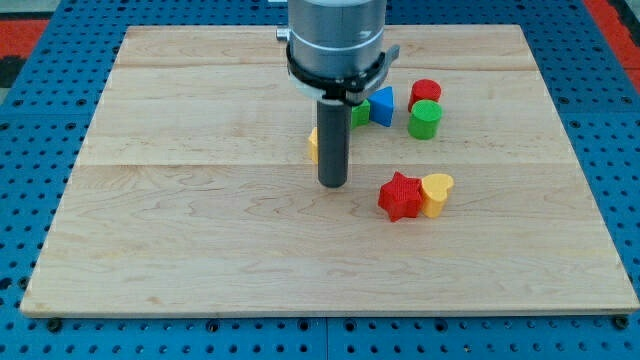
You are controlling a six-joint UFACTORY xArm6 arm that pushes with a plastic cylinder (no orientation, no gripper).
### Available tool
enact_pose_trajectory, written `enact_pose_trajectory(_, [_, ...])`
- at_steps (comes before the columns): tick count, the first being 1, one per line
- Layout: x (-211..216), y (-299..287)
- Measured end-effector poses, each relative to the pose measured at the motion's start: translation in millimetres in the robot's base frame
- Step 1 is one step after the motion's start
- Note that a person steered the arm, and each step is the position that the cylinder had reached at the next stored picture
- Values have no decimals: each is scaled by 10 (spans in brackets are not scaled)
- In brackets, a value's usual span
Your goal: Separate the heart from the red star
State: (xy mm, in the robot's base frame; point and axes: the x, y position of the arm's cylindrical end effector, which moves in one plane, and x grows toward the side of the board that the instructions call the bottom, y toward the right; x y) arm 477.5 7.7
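My tip [332,184] is standing upright, holding nothing, with one red star [400,196] touching one heart [437,193] to its right.

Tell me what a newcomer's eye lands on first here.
First, the dark rod at the board's centre, my tip resting left of the red star. The yellow heart touches the star's right side. Above them sit a blue triangle, red cylinder and green cylinder.
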Motion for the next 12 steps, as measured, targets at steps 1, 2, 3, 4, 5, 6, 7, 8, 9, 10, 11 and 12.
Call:
enact_pose_trajectory(1, [362,-280])
enact_pose_trajectory(2, [765,56])
enact_pose_trajectory(3, [855,821])
enact_pose_trajectory(4, [790,1487])
enact_pose_trajectory(5, [418,1624])
enact_pose_trajectory(6, [224,1609])
enact_pose_trajectory(7, [525,1648])
enact_pose_trajectory(8, [573,1468])
enact_pose_trajectory(9, [421,1224])
enact_pose_trajectory(10, [15,1182])
enact_pose_trajectory(11, [-145,1182])
enact_pose_trajectory(12, [-76,1156])
